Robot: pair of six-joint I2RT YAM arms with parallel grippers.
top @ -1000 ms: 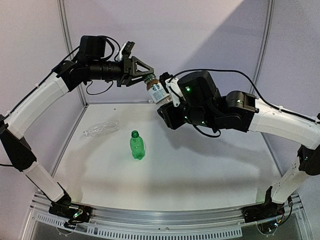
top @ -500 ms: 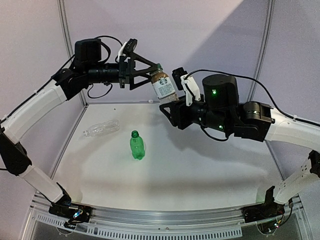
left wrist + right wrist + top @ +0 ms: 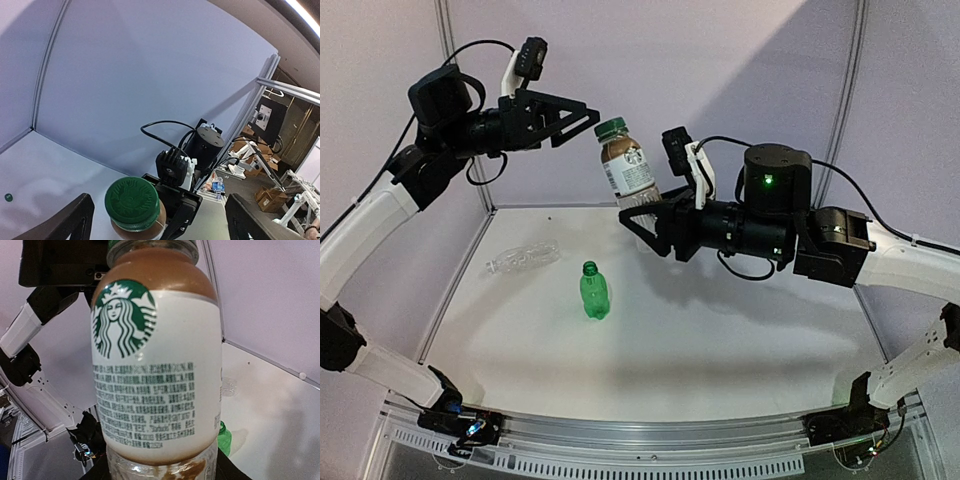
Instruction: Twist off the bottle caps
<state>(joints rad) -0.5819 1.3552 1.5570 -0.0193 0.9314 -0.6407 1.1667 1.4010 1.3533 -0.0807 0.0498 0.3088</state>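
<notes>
Gripping the labelled bottle (image 3: 625, 170) by its base, the right end effector (image 3: 642, 215) holds it high above the desk (image 3: 720, 340). Only the left wrist view shows its green cap (image 3: 132, 197) top-on, seated, clear of the left end effector (image 3: 578, 125), whose fingers are spread wide. The green bottle (image 3: 594, 292) stands mid-desk; the clear bottle (image 3: 523, 256) lies near the left edge.

The white table (image 3: 720, 340) fills the lower middle of the top view. A clear ribbed bottle (image 3: 523, 256) lies on its side left of centre. Just right of it, apart, a green bottle (image 3: 594, 292) stands upright, its dark green cap (image 3: 589, 267) on.
</notes>
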